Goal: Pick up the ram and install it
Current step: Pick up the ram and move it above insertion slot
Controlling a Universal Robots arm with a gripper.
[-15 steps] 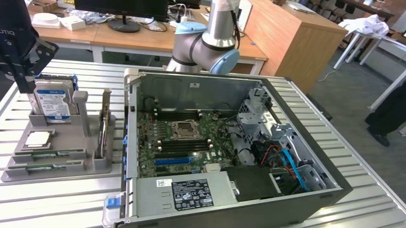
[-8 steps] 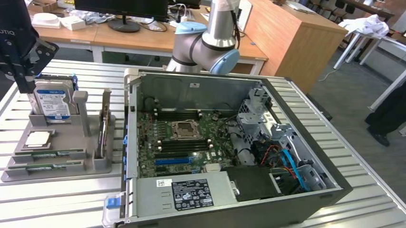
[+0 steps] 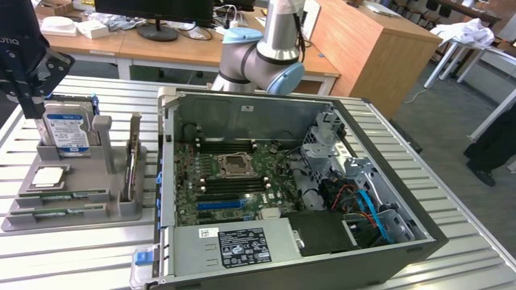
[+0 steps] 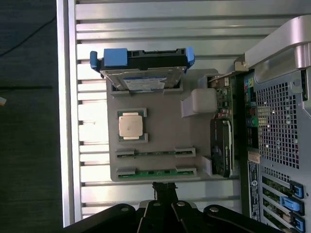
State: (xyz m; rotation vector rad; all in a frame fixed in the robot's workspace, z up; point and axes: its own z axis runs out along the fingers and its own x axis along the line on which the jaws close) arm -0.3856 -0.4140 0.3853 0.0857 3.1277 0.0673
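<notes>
Gripper (image 4: 165, 187) pinched closed, empty, hovering near tray (image 4: 163, 131); nearest ram (image 4: 155, 172) lying slotted beside second ram (image 4: 155, 152); processor (image 4: 131, 125), hard drive (image 4: 143, 80) sitting beyond; computer case (image 4: 282, 121) flanking.

Two alike sticks were seen lying lengthwise in parallel slots of the grey holder (image 3: 121, 211) (image 4: 163, 121). Each was long, narrow and green, with small dark chips, and was cradled at both ends. The outer ram stick (image 3: 57, 212) (image 4: 156, 171) was set along the holder's edge. The inner ram stick (image 3: 60, 195) (image 4: 155, 152) was placed just beside it, apart.
</notes>
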